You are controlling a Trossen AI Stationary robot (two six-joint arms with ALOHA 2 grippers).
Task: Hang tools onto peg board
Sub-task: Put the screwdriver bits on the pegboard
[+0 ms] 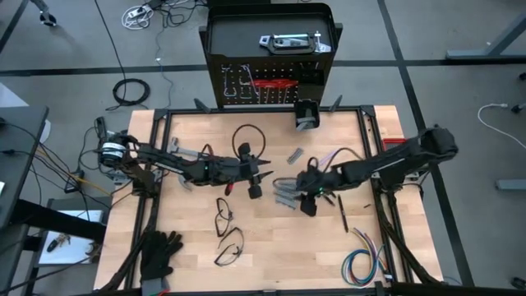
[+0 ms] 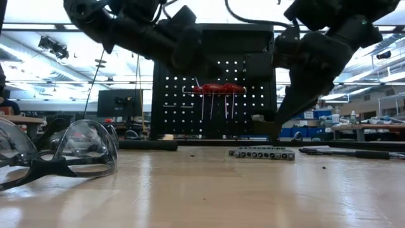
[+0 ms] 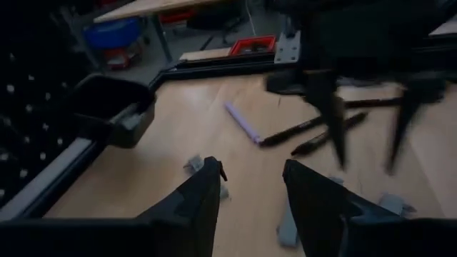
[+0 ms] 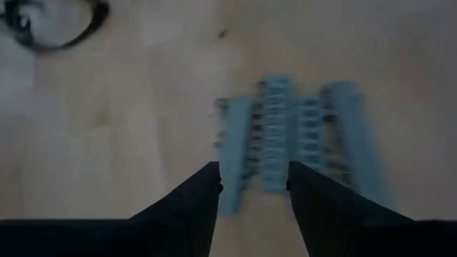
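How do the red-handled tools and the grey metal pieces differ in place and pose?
The red-handled tools hang upright on the peg board; the grey metal pieces lie flat on the table. The red-handled tools stand away from both arms; the grey metal pieces lie beneath the right pincer.

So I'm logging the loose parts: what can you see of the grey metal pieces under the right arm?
The grey metal pieces look like several ridged, toothed grey bars lying flat, side by side, on the wooden table near its middle. The right tool hovers open just above them, about two bars showing between its fingers, not yet gripping. Finer detail is blurred.
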